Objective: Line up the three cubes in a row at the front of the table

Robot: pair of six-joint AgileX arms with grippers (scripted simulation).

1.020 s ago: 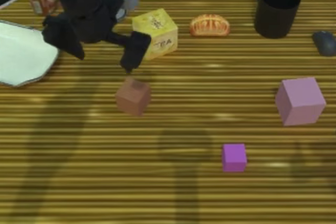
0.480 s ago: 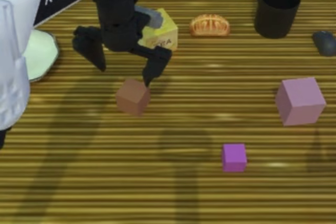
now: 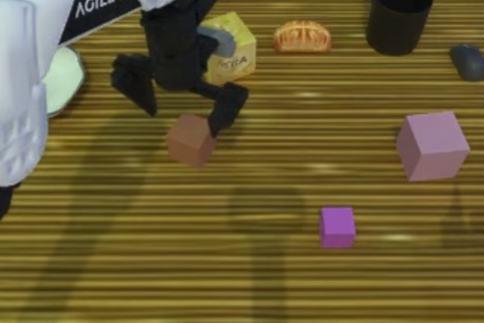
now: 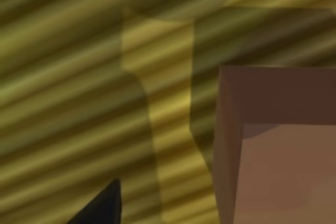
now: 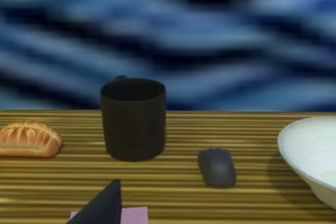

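**Left gripper spread wide above the brown cube, other two cubes untouched**

Seen from above, the left gripper (image 3: 181,105) hangs over the left half of the table (image 3: 113,262) with its two black fingers (image 3: 228,107) splayed far apart. One fingertip sits just beside the upper right corner of the brown cube (image 3: 190,140); the other is up and to the cube's left, so the cube is between them but nothing is held. In the left wrist view the brown cube (image 4: 278,145) fills one corner at close range, with striped wood and a dark finger shadow beside it.

Directly behind the gripper stands a yellow TEA box (image 3: 233,49), partly covered by the arm. A pale plate (image 3: 62,77) lies at the left edge, mostly hidden under the white arm casing.

The small magenta cube (image 3: 336,226) rests right of centre, toward the front. The larger pale pink cube (image 3: 432,145) sits near the right edge, well apart from the others. Wide bare wood lies between all three cubes and along the whole front strip.

Along the back edge are a bread loaf (image 3: 302,36), a black mug (image 3: 398,13) and a dark mouse (image 3: 468,61). The right arm is out of the top view; a single finger tip shows in its wrist view, so I cannot tell how its fingers stand
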